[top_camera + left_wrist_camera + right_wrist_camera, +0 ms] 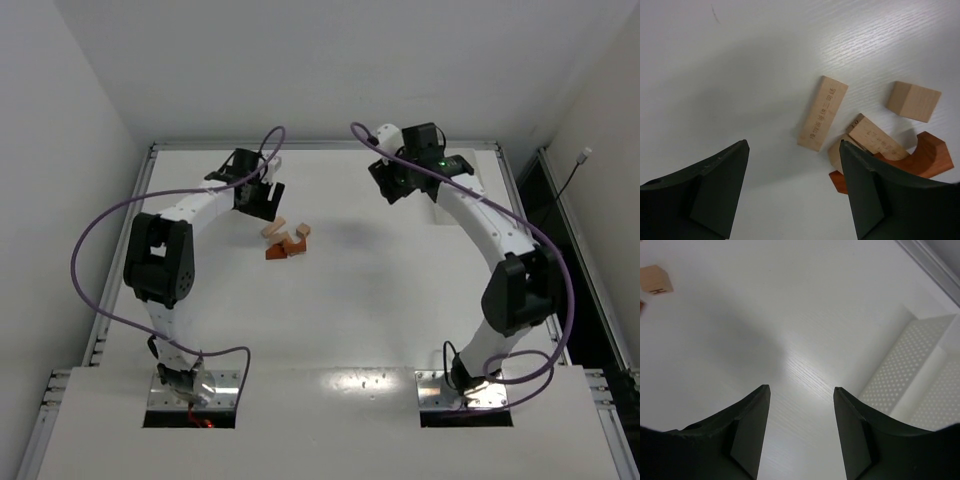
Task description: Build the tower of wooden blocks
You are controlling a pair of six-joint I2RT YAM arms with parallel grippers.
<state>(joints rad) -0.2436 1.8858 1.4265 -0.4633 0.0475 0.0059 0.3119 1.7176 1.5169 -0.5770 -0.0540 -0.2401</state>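
Note:
The wood blocks (pixel 286 241) lie in a loose heap left of the table's middle; no tower shows in any view. In the left wrist view a tan bar (pixel 822 113) lies flat and apart. A second tan bar (pixel 875 137) leans on a reddish-orange arch (pixel 927 156), and a tan cube (pixel 914 101) sits beyond them. My left gripper (pixel 793 142) (pixel 262 205) hovers open just behind the heap, with bare table between its fingers. Far to the right, my right gripper (pixel 801 387) (pixel 393 188) is open and empty, and a tan cube (pixel 655 279) sits at its view's top left.
The white table (pixel 400 300) has a raised metal rim (pixel 325 145) at the back. A perforated white basket (pixel 920 375) and the table's rail (pixel 932 262) lie to the right of the right gripper. Purple cables loop from both arms.

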